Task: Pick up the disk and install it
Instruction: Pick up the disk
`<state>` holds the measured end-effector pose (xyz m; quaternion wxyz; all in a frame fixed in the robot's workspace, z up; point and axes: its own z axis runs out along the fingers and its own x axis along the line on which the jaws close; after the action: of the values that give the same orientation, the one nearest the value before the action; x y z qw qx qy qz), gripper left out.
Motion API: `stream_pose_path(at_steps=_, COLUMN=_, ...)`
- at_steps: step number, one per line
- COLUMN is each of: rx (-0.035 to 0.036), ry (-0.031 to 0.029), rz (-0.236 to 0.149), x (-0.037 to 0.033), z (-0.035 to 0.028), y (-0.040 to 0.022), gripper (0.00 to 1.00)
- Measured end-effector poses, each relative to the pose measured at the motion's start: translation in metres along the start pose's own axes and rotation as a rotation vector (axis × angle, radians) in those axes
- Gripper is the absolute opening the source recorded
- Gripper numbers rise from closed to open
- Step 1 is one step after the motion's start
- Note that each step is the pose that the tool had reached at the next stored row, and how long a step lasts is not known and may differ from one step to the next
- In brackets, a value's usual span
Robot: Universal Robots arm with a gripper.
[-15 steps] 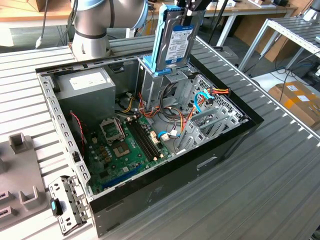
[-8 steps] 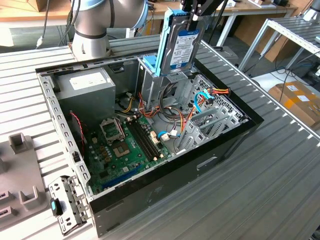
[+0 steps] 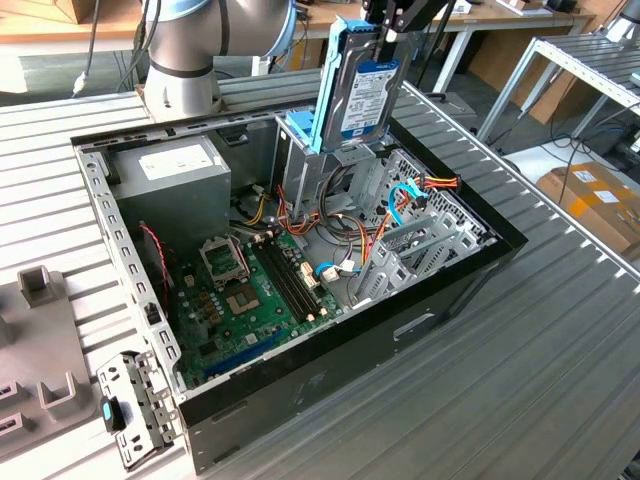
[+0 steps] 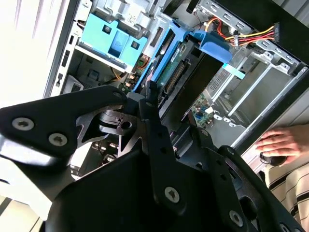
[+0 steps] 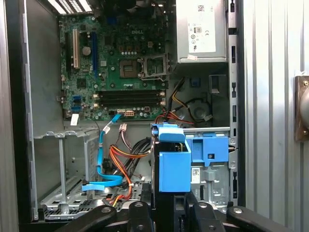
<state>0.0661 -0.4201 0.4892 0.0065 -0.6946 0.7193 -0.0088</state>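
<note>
The disk, a grey hard drive in a light-blue carrier rail, hangs upright on its edge over the open computer case. Its lower end is just above the tall grey drive cage, next to that cage's blue bracket. My gripper is shut on the disk's upper end. In the first wrist view I look down along the disk, with the bracket beside it. The second wrist view shows the disk edge-on between my black fingers.
Inside the case lie the motherboard, the power supply and loose orange and blue cables. A grey fixture and a loose metal bracket sit at the exterior view's left. A person's hand rests beside the case.
</note>
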Motion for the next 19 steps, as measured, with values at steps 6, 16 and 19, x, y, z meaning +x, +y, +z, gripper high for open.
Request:
stream_pose_path(at_steps=6, rx=0.0002, ry=0.0067, rz=0.0, x=0.0, z=-0.0074, y=-0.0003, gripper=0.35)
stream_pose_path(at_steps=16, rx=0.0007, ry=0.0185, rz=0.0, x=0.0086, z=-0.0103, y=-0.0011, gripper=0.35)
stream_pose_path(at_steps=19, rx=0.0007, ry=0.0188, rz=0.0, x=0.0182, z=-0.0103, y=-0.0015, gripper=0.35)
